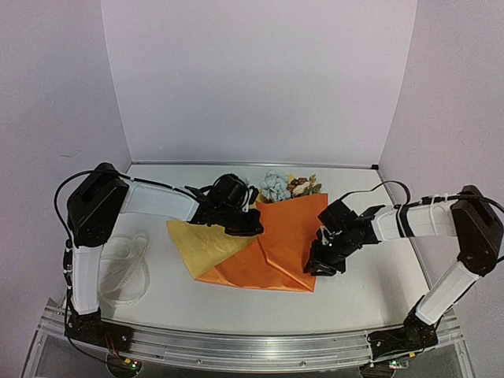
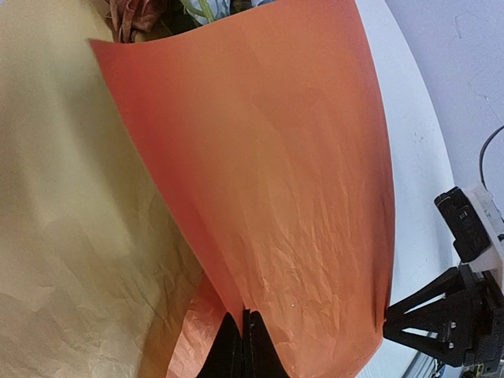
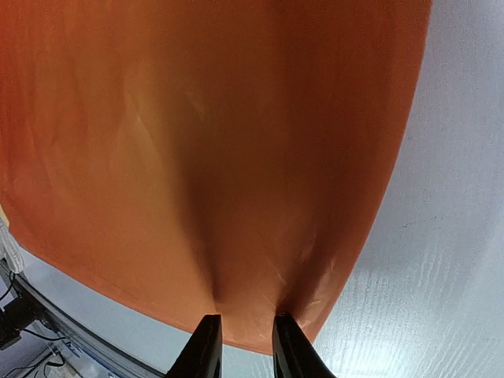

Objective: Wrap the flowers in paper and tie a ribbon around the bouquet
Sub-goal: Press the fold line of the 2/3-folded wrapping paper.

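The white table (image 1: pixel 378 291) carries the paper (image 1: pixel 276 244), spread at its middle, orange with a pale yellow corner showing on the left. The flowers (image 1: pixel 277 187) lie at its far edge, blooms poking out. The overhead view shows the ribbon (image 1: pixel 130 272), looped near the left arm's base, well apart from the paper. The left wrist view shows the left gripper (image 2: pixel 246 346) pinched tight on a raised orange flap. The right wrist view shows the right gripper (image 3: pixel 246 346), fingers narrowly apart at the paper's puckered edge; whether it grips, I cannot tell.
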Action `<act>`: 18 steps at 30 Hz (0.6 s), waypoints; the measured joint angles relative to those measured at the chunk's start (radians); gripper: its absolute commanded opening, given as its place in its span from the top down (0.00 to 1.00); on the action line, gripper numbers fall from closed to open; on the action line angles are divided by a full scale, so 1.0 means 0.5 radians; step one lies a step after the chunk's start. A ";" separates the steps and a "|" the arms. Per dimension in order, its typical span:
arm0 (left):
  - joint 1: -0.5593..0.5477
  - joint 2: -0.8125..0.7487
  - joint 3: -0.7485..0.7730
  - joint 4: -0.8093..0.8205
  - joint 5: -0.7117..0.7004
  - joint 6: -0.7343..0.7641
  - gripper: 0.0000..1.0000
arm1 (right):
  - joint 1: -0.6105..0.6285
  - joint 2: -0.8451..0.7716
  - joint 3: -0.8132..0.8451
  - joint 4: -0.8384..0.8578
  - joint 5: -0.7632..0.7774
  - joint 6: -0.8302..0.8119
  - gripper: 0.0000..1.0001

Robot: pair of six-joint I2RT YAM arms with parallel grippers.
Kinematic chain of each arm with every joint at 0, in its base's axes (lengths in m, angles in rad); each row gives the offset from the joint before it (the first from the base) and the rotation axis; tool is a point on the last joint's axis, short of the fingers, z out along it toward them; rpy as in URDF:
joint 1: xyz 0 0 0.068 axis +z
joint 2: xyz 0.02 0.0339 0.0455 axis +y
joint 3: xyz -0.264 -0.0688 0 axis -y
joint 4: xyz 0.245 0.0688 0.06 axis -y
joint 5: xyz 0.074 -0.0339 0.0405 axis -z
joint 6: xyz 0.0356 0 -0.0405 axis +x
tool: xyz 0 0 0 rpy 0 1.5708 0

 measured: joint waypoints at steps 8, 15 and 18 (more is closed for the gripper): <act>0.009 0.008 -0.011 0.005 -0.073 -0.036 0.99 | 0.004 0.038 -0.084 0.051 -0.021 0.043 0.84; 0.013 0.011 -0.025 0.012 -0.095 -0.042 0.75 | 0.010 0.075 -0.085 0.068 -0.037 0.045 0.85; 0.013 0.010 -0.026 0.011 -0.125 -0.020 0.63 | 0.019 0.081 -0.083 0.064 -0.040 0.043 0.85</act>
